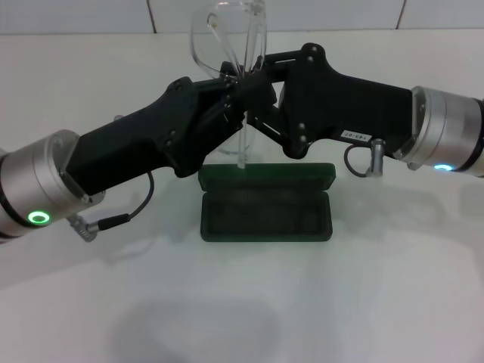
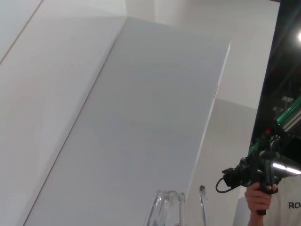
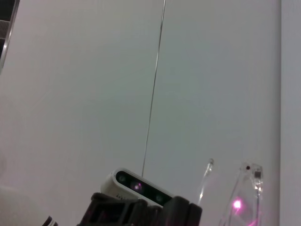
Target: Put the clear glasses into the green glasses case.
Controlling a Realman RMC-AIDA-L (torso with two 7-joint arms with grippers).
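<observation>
— So how far along is it?

— About midway, by the look of things. The clear glasses (image 1: 227,38) are up in the air, lens uppermost, with one clear arm hanging down toward the green glasses case (image 1: 266,203), which lies open on the counter (image 1: 242,302) directly below. Nothing sits in the case's dark lining yet.

— Who holds them?

— Both. The left pincer (image 1: 231,97) and the right pincer (image 1: 253,89) meet at the glasses' lower edge and appear clamped on the frame, though the fingers crowd together there. What remains is likely folding the arms, lowering the glasses into the case, and letting go.

— And around them?

— A plain white counter, with a white wall behind. The left wrist view shows pale panels and, far off, a person's hand (image 2: 257,197) holding a dark device (image 2: 251,173).
</observation>
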